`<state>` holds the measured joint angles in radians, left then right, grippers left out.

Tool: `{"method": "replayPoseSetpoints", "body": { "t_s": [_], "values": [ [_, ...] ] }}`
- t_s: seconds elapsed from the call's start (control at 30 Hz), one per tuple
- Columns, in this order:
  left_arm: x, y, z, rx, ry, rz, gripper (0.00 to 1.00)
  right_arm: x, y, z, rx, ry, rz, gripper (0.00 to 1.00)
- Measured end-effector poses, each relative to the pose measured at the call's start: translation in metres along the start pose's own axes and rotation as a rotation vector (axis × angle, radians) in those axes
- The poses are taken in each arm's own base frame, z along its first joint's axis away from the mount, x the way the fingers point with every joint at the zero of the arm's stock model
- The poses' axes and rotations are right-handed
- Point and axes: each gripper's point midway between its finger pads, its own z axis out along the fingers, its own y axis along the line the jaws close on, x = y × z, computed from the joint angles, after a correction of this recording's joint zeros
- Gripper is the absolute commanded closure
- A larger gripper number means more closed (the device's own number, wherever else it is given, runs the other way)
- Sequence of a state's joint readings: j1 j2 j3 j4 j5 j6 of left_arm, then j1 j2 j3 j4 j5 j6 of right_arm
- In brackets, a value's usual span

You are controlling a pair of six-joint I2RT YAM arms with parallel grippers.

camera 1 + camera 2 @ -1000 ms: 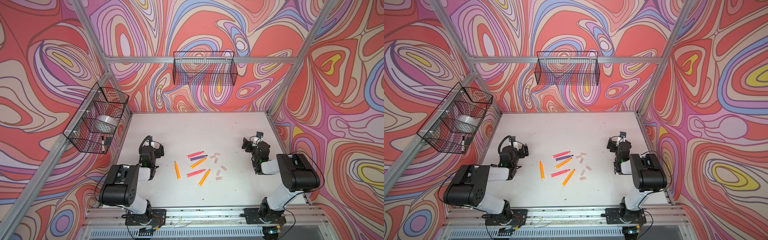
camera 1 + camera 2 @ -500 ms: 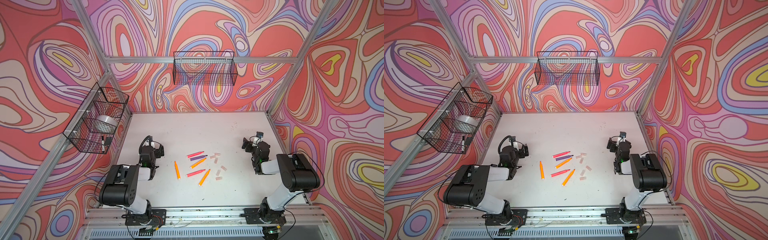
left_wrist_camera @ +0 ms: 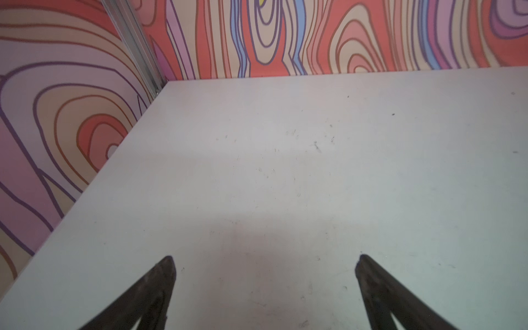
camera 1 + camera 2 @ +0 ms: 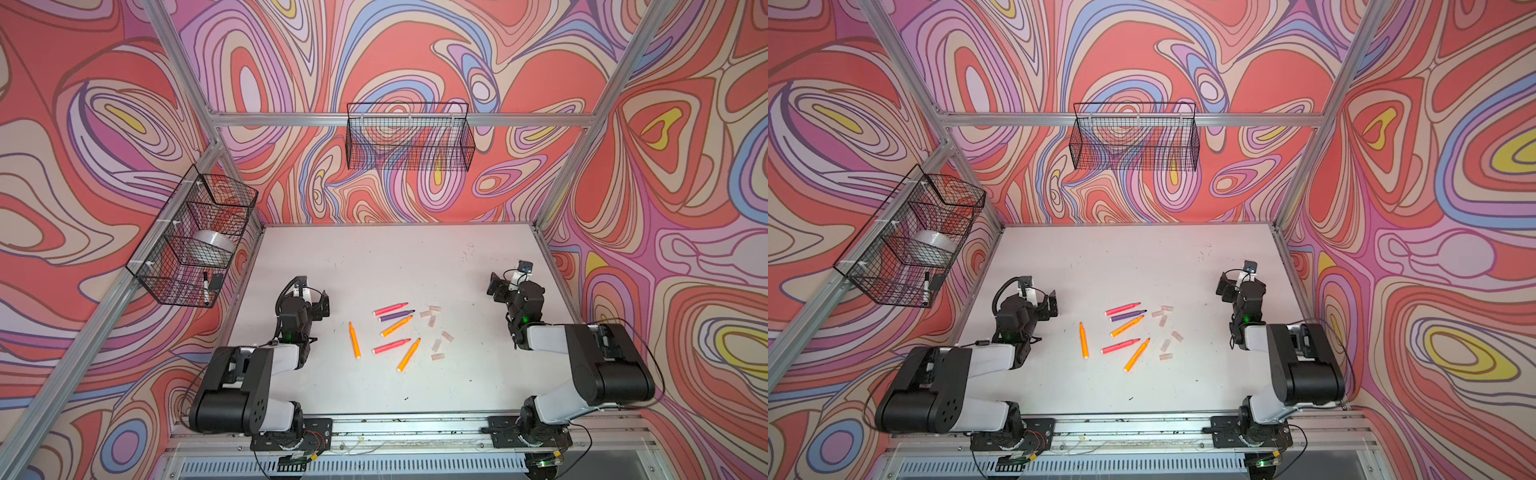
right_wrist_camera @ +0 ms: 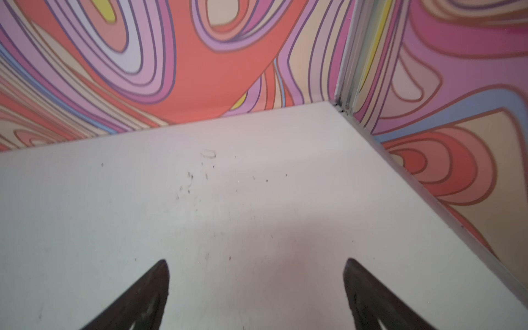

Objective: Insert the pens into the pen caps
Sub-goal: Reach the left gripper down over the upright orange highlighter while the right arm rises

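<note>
Top views both show a white tabletop [image 4: 374, 257] inside a booth with swirling coloured walls. None of the task looks done.

Six slim, uncapped marker pens lie loose near the middle of the tabletop. The landmark among them is a purple marker pen [image 4: 397, 316].
- A hot pink pen [image 4: 390, 308] lies just behind the purple marker pen.
- A bright orange pen [image 4: 397, 326] lies just in front of it.
- A second pink pen [image 4: 391, 346] and a second orange pen [image 4: 408, 354] lie nearer the robot.
- A third orange pen [image 4: 354, 340] lies alone to its left.

About six small translucent pinkish plastic caps [image 4: 432, 320] are scattered on the tabletop to the right of the purple marker pen. No cap touches a pen, and none has a pen tip inside it.

The left gripper [image 4: 323, 305] sits well to the left of the purple marker pen. The right gripper [image 4: 496, 286] sits well to its right, beyond the caps. Both have their jaws spread wide and hold nothing. Each wrist view shows only bare tabletop between the dark fingertips [image 3: 168, 268] of that gripper.

As I judge it, every pen has yet to be picked up, lined up with a cap and pushed in, so all six pairings remain.
</note>
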<state>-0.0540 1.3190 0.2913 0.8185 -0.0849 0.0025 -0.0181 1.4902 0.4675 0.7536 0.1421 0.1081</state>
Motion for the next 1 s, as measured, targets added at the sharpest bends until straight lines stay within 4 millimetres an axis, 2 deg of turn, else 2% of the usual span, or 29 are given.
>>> {"method": "replayPoseSetpoints", "body": {
  "t_s": [0.07, 0.17, 0.27, 0.37, 0.57, 0.63, 0.73, 0.83, 1.0],
  "values": [
    [-0.027, -0.001, -0.013, 0.007, -0.066, -0.024, 0.0, -0.025, 0.001, 0.0, 0.012, -0.004, 0.045, 0.02],
    [-0.066, -0.004, -0.03, 0.046, -0.149, -0.102, 0.0, -0.052, 0.008, 0.002, 0.005, 0.04, 0.126, 0.02],
    [-0.09, -0.016, -0.043, 0.136, -0.167, -0.198, 0.0, -0.071, 0.021, 0.0, -0.043, 0.109, 0.199, 0.02],
    [-0.102, -0.033, -0.053, 0.245, -0.114, -0.262, 0.0, -0.079, 0.032, -0.016, -0.102, 0.153, 0.258, 0.02],
    [-0.109, -0.06, -0.082, 0.469, -0.028, -0.376, 0.0, -0.102, 0.041, -0.078, -0.19, 0.124, 0.381, 0.02],
    [-0.111, -0.067, -0.092, 0.522, -0.008, -0.415, 0.0, -0.104, 0.045, -0.09, -0.228, 0.119, 0.402, 0.02],
    [-0.108, -0.072, -0.1, 0.548, 0.062, -0.498, 0.01, -0.095, 0.052, -0.092, -0.261, 0.16, 0.429, 0.02],
    [-0.106, -0.087, -0.113, 0.65, 0.12, -0.567, 0.0, -0.08, 0.054, -0.09, -0.261, 0.218, 0.453, 0.02],
    [-0.101, -0.098, -0.153, 0.737, 0.131, -0.594, 0.0, -0.05, 0.044, -0.095, -0.222, 0.249, 0.46, 0.01]
  ]
}}
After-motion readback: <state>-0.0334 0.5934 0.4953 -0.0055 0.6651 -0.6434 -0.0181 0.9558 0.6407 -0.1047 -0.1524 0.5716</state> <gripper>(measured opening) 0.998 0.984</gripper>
